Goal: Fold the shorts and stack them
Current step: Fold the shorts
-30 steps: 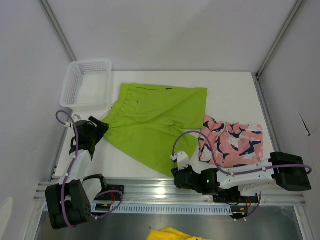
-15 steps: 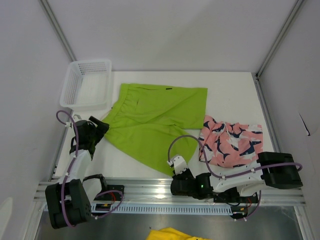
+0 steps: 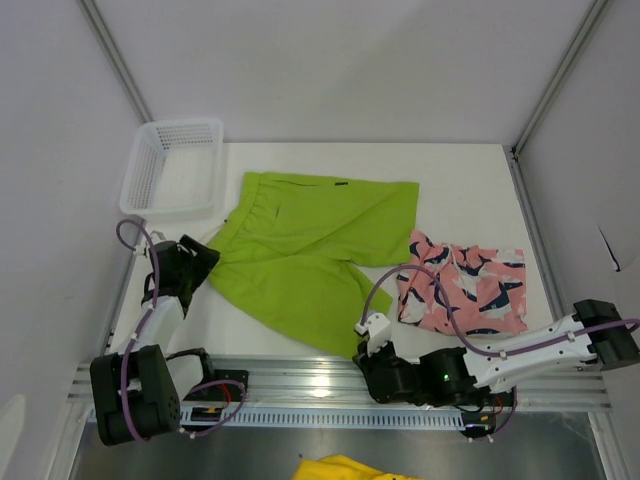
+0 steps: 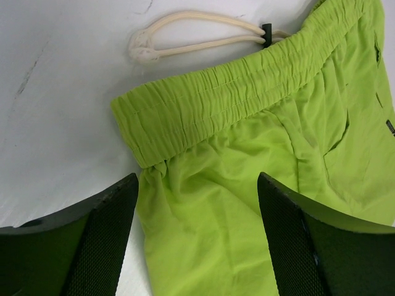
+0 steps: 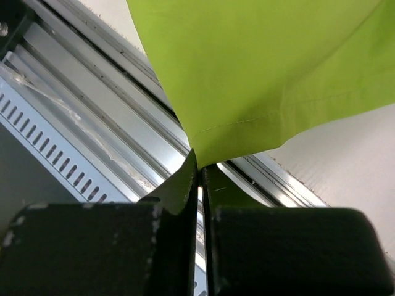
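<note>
Since a second ago my right arm has swung outward; the right gripper [image 5: 199, 161] now pinches the near hem corner of the plain lime green fabric shorts [image 3: 300, 250], spread on the white table [image 3: 470, 190]. The left gripper [image 4: 197, 203] gapes astride the waistband end. I judge the first fold is starting: left must clamp, then both lift.

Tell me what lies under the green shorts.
White table shows all around the green shorts; their near hem corner, pinched in the right gripper, overhangs the metal rail. Whatever lies beneath the spread fabric is covered.
</note>
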Robot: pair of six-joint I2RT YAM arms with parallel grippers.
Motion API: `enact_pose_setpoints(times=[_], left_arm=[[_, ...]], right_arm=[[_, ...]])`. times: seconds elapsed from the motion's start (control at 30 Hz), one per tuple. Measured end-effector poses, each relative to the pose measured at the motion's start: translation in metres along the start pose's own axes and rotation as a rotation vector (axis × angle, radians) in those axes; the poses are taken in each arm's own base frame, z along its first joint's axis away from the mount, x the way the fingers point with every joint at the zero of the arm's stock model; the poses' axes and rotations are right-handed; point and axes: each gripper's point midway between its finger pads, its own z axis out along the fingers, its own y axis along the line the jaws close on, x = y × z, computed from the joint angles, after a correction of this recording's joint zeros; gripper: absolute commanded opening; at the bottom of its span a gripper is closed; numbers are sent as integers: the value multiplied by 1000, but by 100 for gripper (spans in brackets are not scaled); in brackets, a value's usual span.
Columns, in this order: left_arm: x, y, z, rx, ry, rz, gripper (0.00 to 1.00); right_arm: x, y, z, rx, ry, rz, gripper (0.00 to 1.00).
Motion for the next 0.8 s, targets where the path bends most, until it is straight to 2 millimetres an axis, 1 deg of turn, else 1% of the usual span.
enact_pose_setpoints(times=[0.13, 0.23, 0.37, 0.5, 0.7, 0.8], left_arm=[[7, 6, 2, -16, 22, -2, 79], [10, 9, 3, -21, 26, -3, 78], [12, 13, 1, -31, 22, -5, 74], [13, 15, 1, -32, 19, -8, 66], [15, 16, 4, -23, 11, -30, 63], [24, 22, 4, -25, 17, -46, 59]], right_arm=[[-5, -15, -5, 25, -20, 82, 0], [-6, -32, -7, 64, -31, 154, 0], [-9, -51, -11, 100, -54, 236, 0], [-16, -62, -17, 103, -86, 304, 0], [-18, -75, -23, 118, -99, 346, 0], [-19, -80, -23, 132, -101, 354, 0]])
